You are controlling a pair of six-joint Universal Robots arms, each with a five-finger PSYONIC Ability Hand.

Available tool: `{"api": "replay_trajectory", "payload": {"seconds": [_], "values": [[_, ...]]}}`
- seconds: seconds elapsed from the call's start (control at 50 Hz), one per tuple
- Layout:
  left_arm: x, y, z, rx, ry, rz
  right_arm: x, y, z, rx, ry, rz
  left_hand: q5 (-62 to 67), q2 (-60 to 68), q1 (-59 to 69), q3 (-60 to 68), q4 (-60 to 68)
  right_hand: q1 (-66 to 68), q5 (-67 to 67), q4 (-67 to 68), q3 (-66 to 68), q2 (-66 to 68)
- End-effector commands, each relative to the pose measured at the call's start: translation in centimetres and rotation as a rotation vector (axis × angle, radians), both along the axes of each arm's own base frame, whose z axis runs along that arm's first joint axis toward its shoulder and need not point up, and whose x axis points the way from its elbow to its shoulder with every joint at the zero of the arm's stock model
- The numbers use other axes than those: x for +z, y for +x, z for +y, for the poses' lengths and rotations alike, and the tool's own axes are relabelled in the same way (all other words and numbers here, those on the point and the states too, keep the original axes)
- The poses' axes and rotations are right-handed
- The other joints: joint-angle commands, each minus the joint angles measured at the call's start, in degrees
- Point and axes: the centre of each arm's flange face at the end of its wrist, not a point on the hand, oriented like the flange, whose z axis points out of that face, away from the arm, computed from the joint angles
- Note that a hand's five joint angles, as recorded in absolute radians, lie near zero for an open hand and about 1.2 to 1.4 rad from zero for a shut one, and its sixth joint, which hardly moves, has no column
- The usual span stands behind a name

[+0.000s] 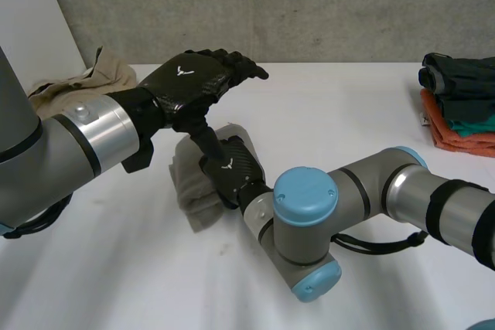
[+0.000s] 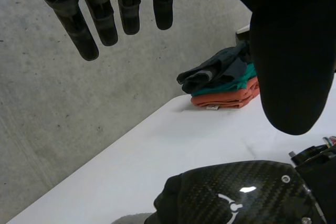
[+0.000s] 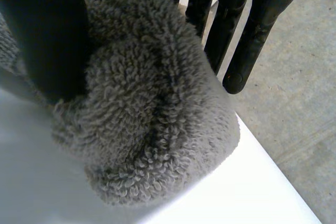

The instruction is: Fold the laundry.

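A grey towel (image 3: 152, 124) is bunched under the right hand (image 1: 230, 166), pinched between its thumb and straight fingers (image 3: 239, 51), probably to pin a fold. The left hand (image 1: 193, 81) is held open and empty just above, clear of the cloth.

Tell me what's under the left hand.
The right hand lies directly beneath the open left hand, gripping a bunched grey towel on the white table. The towel's middle and the table below it are covered.
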Motion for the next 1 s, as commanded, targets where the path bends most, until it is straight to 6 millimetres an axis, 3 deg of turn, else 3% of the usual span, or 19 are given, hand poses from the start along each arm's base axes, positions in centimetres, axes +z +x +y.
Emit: {"api": "replay_trajectory", "payload": {"seconds": [0.02, 0.22, 0.32, 0.42, 0.5, 0.56, 0.58, 0.64, 0.66, 0.74, 0.86, 1.0], "values": [[0.5, 0.2, 0.0, 0.005, -0.013, 0.005, -0.4, 0.8, -1.1, 0.019, 0.004, -0.005, 2.48, 2.53, 2.55, 2.64, 2.47, 41.55, 38.19, 35.09, 34.99, 34.46], [1.1, 0.4, 0.0, 0.011, -0.031, 0.015, 0.3, -0.4, -5.0, -0.061, -0.021, -0.032, 2.65, 2.70, 2.72, 2.80, 2.64, 43.75, 40.40, 37.29, 37.20, 36.67], [1.6, 0.6, 0.1, 0.015, -0.044, 0.022, 2.1, -2.5, -8.6, -0.142, -0.063, -0.059, 2.65, 2.70, 2.72, 2.80, 2.64, 43.75, 40.40, 37.29, 37.20, 36.67], [2.0, 1.1, -0.3, 0.044, -0.060, 0.027, 5.6, -5.3, -13.0, -0.213, -0.144, -0.115, 2.82, 2.87, 2.89, 2.97, 2.81, 43.75, 40.40, 37.29, 37.20, 36.67], [2.2, 1.4, -0.5, 0.060, -0.065, 0.028, 10.5, -7.4, -17.2, -0.205, -0.301, -0.218, 2.82, 2.87, 2.89, 2.97, 2.81, 43.75, 40.40, 37.29, 37.20, 36.67], [2.2, 1.4, -0.6, 0.061, -0.060, 0.033, 13.0, -8.7, -19.1, -0.198, -0.378, -0.257, 2.82, 2.87, 2.89, 2.97, 2.81, 43.75, 40.40, 37.29, 37.20, 36.67], [2.2, 1.4, -0.6, 0.061, -0.059, 0.034, 14.8, -10.1, -20.7, -0.220, -0.422, -0.286, 2.82, 2.87, 2.89, 2.97, 2.81, 43.75, 40.40, 37.29, 37.20, 36.67], [2.1, 1.4, -0.6, 0.062, -0.047, 0.039, 17.2, -12.3, -22.7, -0.257, -0.475, -0.333, 2.82, 2.87, 2.89, 2.97, 2.81, 43.75, 40.40, 37.29, 37.20, 36.67], [2.1, 1.4, -0.6, 0.063, -0.045, 0.041, 18.6, -13.8, -23.9, -0.267, -0.495, -0.369, 2.99, 3.04, 3.06, 3.14, 2.97, 43.75, 40.40, 37.29, 37.20, 36.67], [2.1, 1.4, -0.6, 0.064, -0.037, 0.045, 21.3, -18.5, -26.8, -0.299, -0.536, -0.447, 2.99, 3.04, 3.06, 3.14, 2.98, 43.75, 40.40, 37.29, 37.20, 36.67], [2.0, 1.4, -0.6, 0.064, -0.036, 0.045, 21.0, -24.4, -29.9, -0.306, -0.554, -0.472, 2.99, 3.04, 3.06, 3.14, 2.98, 43.75, 40.40, 37.29, 37.20, 36.67], [1.9, 1.4, -0.6, 0.064, -0.033, 0.044, 16.6, -32.6, -32.8, -0.377, -0.527, -0.429, 2.99, 3.04, 3.06, 3.14, 2.98, 43.75, 40.40, 37.29, 37.20, 36.67]]}}
